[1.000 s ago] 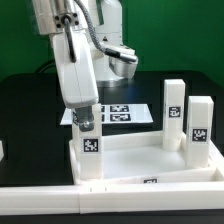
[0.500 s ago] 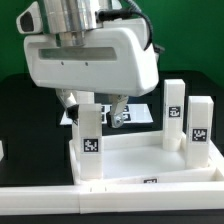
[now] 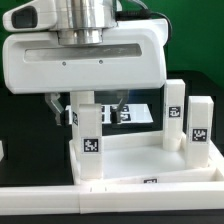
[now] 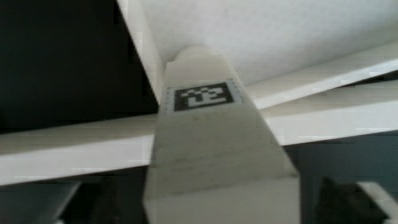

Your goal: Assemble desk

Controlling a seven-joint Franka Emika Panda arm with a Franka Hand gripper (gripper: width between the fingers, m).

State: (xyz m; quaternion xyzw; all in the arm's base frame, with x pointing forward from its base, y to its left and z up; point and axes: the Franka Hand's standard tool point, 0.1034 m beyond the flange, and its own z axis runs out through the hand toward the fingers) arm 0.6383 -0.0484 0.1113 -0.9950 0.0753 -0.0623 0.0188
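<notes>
The white desk panel lies flat on the black table, rim up. Four white block legs with black-and-white tags stand upright on it: one at the front on the exterior view's left, one behind it, two on the right. My gripper hangs straight over the left leg, open, with one finger on each side of the leg's top and a gap on both sides. In the wrist view the same leg fills the middle, and my gripper straddles it with dark fingers at the sides.
The marker board lies flat behind the panel. A long white rail runs along the front of the table. A small white piece shows at the left edge. My broad hand hides the table's back.
My hand has turned broadside to the camera over the left leg. The fingers now straddle the leg's top. The legs and panel have not moved.
</notes>
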